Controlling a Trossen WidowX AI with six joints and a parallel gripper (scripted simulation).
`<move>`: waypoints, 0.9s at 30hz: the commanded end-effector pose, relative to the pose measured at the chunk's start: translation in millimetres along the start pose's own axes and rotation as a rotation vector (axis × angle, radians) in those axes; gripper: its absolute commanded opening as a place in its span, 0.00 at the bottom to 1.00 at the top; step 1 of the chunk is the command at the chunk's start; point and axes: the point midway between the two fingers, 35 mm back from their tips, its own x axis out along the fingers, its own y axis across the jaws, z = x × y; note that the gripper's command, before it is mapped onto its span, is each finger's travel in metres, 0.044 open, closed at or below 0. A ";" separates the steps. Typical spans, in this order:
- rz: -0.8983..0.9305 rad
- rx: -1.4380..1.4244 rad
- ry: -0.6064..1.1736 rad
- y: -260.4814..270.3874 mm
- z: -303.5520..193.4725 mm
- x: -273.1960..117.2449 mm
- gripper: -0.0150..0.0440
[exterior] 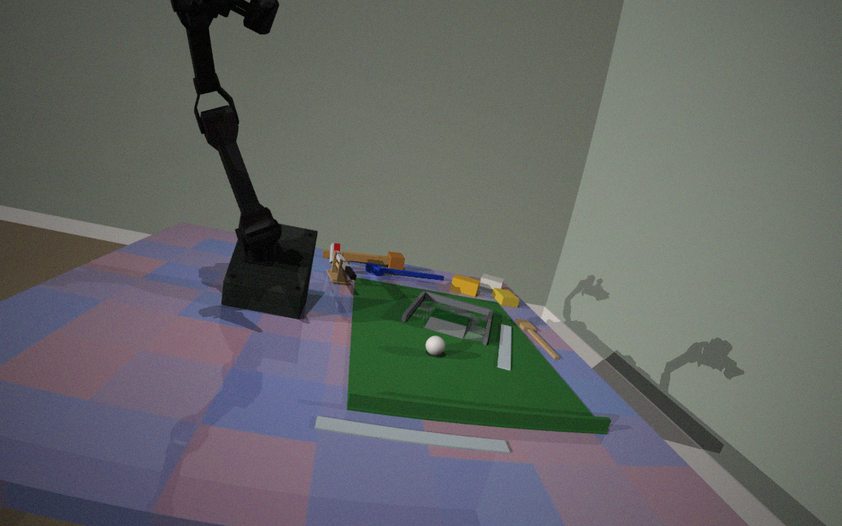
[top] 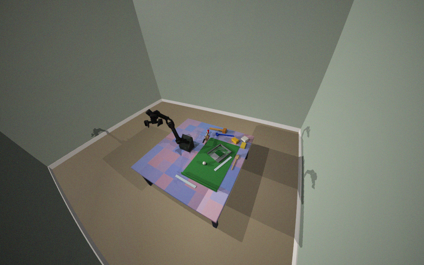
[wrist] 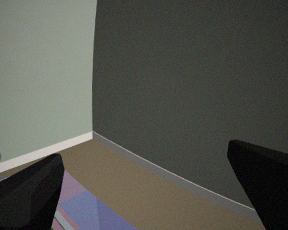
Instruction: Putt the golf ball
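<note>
White golf ball (exterior: 435,345) on green mat (exterior: 411,386); table (exterior: 116,353) checked pink and blue; putter (exterior: 340,264) seemingly red-tipped.

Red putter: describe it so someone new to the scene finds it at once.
Start at the green rectangular putting mat on the chequered table. At its far corner nearest the robot's black box base, the red putter leans on a small wooden stand. Unlike the orange mallet and blue tool lying flat behind it, it is propped up and has a red-and-white end.
</note>
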 end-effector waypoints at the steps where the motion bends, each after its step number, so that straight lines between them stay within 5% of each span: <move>1: 0.091 0.040 0.059 -7.7 -25.3 44.9 1.00; 5: 0.211 0.089 0.081 1.9 -49.3 65.4 1.00; 13: 0.497 0.127 0.223 50.9 -109.5 174.4 1.00; 21: 0.806 0.101 0.339 157.6 -155.2 245.0 1.00; 27: 1.031 0.014 0.384 252.8 -174.4 257.7 1.00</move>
